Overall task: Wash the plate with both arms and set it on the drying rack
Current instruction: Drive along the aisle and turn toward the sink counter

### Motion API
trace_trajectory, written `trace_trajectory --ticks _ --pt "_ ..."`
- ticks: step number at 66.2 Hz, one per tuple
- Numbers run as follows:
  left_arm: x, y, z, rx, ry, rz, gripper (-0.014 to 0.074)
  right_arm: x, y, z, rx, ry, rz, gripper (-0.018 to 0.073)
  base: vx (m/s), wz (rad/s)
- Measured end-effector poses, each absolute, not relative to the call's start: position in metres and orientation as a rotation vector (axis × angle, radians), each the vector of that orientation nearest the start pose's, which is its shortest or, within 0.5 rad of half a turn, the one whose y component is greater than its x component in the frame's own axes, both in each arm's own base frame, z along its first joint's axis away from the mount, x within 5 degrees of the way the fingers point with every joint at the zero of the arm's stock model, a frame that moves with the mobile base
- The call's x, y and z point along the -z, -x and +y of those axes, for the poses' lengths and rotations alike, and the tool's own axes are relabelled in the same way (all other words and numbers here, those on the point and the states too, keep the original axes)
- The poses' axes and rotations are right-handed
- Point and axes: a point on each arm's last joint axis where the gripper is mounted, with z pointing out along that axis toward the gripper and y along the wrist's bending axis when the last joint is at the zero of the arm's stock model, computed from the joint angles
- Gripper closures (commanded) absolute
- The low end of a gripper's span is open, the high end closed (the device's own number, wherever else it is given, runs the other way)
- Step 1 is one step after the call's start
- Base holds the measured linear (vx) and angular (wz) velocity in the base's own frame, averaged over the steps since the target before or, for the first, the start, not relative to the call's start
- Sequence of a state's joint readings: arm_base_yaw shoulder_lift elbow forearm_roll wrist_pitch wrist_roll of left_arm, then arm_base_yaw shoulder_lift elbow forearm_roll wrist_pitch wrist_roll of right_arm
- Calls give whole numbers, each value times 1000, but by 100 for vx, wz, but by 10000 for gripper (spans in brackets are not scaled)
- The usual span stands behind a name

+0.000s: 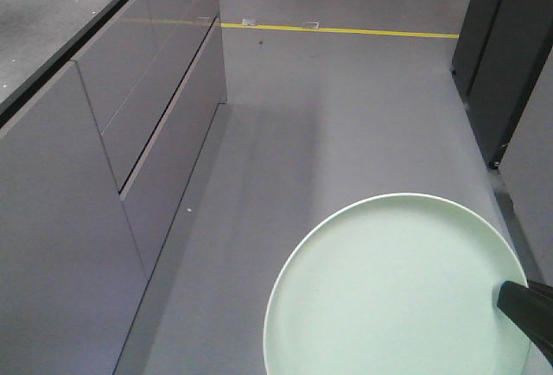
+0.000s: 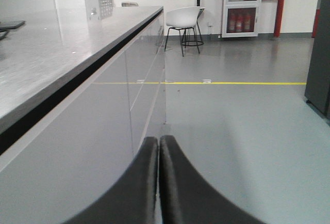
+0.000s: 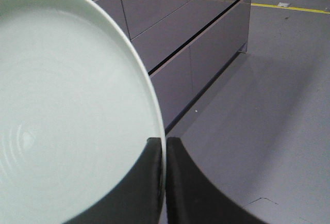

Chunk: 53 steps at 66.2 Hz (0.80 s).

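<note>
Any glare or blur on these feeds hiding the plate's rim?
Front view: plate evenly lit, rim crisp, no glare. Right wrist view: rim sharp, the right pincer gripping it dark and soft-edged. Left wrist view: mild sheen on the countertop, shut left pincer slightly blurred; no plate there.

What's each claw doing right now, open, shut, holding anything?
Left claw: shut, nothing between its fingers.
Right claw: shut on the rim of the plate.

Lab hall: long counter (image 2: 62,53), floor tape (image 2: 232,83)
</note>
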<state>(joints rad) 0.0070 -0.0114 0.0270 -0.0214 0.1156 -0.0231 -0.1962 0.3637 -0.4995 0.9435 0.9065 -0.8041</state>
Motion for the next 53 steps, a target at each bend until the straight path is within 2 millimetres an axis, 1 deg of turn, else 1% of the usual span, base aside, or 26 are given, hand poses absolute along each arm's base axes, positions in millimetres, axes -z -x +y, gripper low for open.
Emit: trace_trajectory --ticks 53 --pt "-194 -57 0 31 40 1614 602 -308 -64 47 -487 346 1889 561 27 -17"
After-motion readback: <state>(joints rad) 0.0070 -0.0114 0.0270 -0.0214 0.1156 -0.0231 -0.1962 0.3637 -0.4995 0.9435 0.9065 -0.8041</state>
